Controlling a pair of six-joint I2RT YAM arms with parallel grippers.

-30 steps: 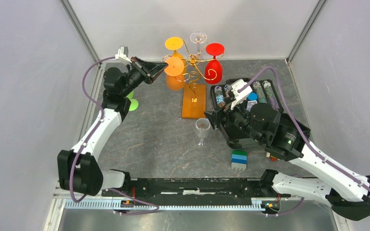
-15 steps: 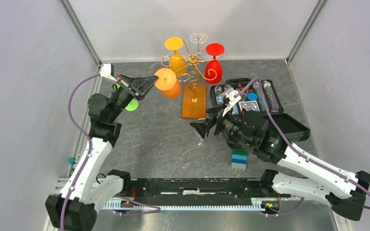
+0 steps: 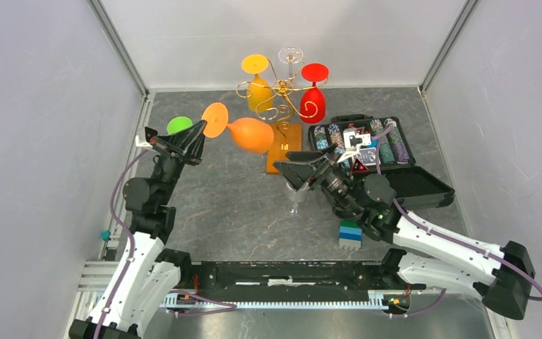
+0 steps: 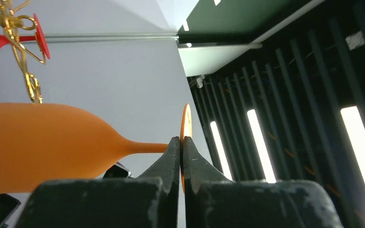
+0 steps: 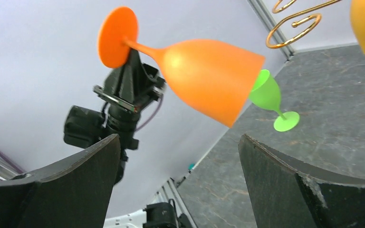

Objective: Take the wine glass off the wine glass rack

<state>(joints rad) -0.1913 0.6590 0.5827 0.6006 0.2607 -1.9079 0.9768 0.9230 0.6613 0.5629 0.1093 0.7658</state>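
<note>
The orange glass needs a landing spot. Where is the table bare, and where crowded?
Bare: the tabletop between the left arm, the wooden base and the clear glass. Crowded: the back by the rack, and the right with the chip case and blue block.

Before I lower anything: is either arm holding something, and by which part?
The left gripper pinches the orange wine glass by the edge of its foot; the right gripper is open, holding nothing.

- Dark grey marbled table (image 3: 226, 205).
- wine glass rack (image 3: 286, 154) standing back centre.
- Open black case (image 3: 423, 185) at right.
- Clear glass (image 3: 295, 203) upright, centre.
- Green glass (image 3: 179, 125) at left.
- Blue-green block stack (image 3: 351, 234) on the near side.
</note>
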